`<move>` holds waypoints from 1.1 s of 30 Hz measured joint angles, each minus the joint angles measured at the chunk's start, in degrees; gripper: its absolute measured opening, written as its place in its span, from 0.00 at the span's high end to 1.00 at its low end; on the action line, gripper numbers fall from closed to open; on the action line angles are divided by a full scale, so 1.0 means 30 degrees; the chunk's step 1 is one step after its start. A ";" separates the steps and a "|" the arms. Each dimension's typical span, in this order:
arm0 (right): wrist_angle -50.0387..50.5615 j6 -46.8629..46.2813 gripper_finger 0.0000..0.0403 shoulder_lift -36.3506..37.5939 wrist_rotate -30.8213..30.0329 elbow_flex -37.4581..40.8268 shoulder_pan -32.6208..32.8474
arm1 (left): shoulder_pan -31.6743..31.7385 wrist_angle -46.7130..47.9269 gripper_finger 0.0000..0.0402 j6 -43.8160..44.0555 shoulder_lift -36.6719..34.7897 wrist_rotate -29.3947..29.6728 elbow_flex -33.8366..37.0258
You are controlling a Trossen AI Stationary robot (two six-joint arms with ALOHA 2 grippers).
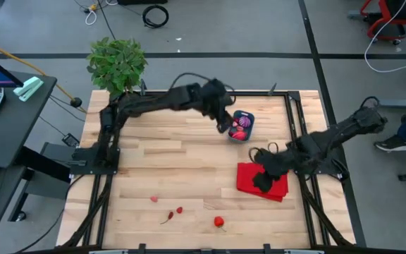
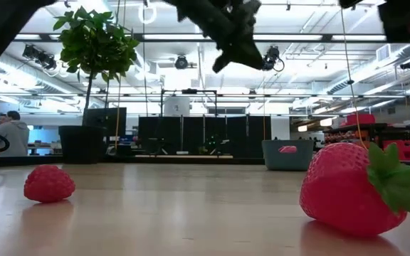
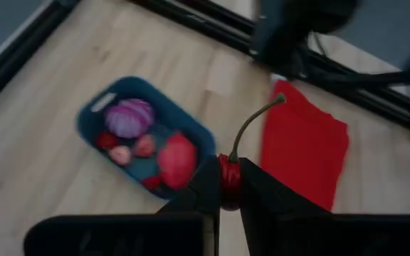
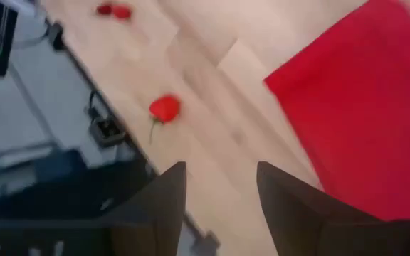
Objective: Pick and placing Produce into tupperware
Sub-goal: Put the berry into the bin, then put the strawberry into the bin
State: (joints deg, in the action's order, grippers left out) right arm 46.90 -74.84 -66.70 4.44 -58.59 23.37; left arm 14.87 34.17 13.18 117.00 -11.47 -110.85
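Above the blue tub (image 3: 91,121), left fingers (image 3: 203,190) pinch a half-hidden cherry (image 3: 229,174); right fingers (image 4: 164,195) spread.

A flat red cloth (image 1: 262,181) lies on the wooden table (image 1: 161,162) — a leafy potted plant (image 1: 117,64) stands at its far-left corner.

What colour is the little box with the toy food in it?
The tub is blue. It shows best in the left wrist view.

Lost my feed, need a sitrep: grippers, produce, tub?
Left gripper shut on cherry, above blue tub. Right gripper open, empty, over red cloth. Nothing blocking the tub.
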 joint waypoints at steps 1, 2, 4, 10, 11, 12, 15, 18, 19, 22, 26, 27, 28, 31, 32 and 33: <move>0.0020 -0.0527 0.55 -0.0040 -0.0980 0.0000 0.0580 | 0.0226 -0.0042 0.91 0.0153 0.0429 -0.0119 -0.0263; 0.0064 -0.0980 0.55 -0.0069 -0.1925 0.0000 0.1038 | 0.0362 -0.0079 0.91 0.0190 0.0892 -0.0159 -0.0490; 0.0131 -0.1437 0.55 -0.0079 -0.3319 0.0000 0.1775 | 0.0394 -0.0024 0.90 0.0203 0.2040 -0.0527 -0.0892; 0.0100 -0.1547 0.55 -0.0071 -0.4711 0.0000 0.2182 | -0.0218 -0.0493 0.89 -0.1642 0.5155 -0.0926 -0.2350; 0.0094 -0.1542 0.55 -0.0071 -0.4743 0.0000 0.2182 | -0.0312 -0.0490 0.88 -0.1980 0.5498 -0.0922 -0.2549; 0.0102 -0.1542 0.55 -0.0071 -0.4754 0.0000 0.2182 | -0.0384 -0.0697 0.87 -0.2373 0.5812 -0.0896 -0.2728; 0.0094 -0.1542 0.55 -0.0071 -0.4770 0.0000 0.2182 | -0.0529 -0.1164 0.82 -0.3617 0.6378 -0.0254 -0.2934; 0.0092 -0.1535 0.55 -0.0071 -0.4785 0.0000 0.2182 | -0.0449 -0.1506 0.72 -0.3734 0.6647 0.0463 -0.2948; 0.0094 -0.1535 0.55 -0.0071 -0.4785 0.0000 0.2182 | -0.0351 -0.1404 0.68 -0.3684 0.6653 0.0545 -0.2948; 0.0091 -0.1391 0.55 -0.0071 -0.4789 0.0000 0.2182 | -0.0031 -0.1481 0.56 -0.3640 0.6654 0.1077 -0.2948; 0.0094 -0.1183 0.55 -0.0071 -0.4834 0.0000 0.2182 | 0.0310 -0.1419 0.43 -0.2854 0.6654 0.1405 -0.2948; 0.0094 -0.1167 0.55 -0.0071 -0.4934 0.0000 0.2182 | 0.0374 -0.1403 0.41 -0.2139 0.6649 0.1386 -0.2948; 0.0094 -0.1148 0.55 -0.0071 -0.5081 0.0000 0.2182 | 0.0415 -0.1301 0.40 -0.1357 0.6623 0.1344 -0.2948; 0.0094 -0.1041 0.55 -0.0071 -0.5638 0.0000 0.2182 | 0.0491 -0.0803 0.38 0.0312 0.6587 0.0586 -0.2948; 0.0094 -0.0958 0.55 -0.0071 -0.5932 0.0000 0.2182 | 0.0491 -0.0585 0.38 0.0607 0.6572 0.0161 -0.2948; 0.0098 -0.0856 0.55 -0.0071 -0.6246 0.0000 0.2182 | 0.0487 -0.0276 0.39 0.1003 0.6510 -0.0163 -0.2948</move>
State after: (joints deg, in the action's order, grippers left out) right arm 47.19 -77.40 -66.92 -14.30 -58.59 29.91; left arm 16.33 33.34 16.19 136.53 -11.96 -119.70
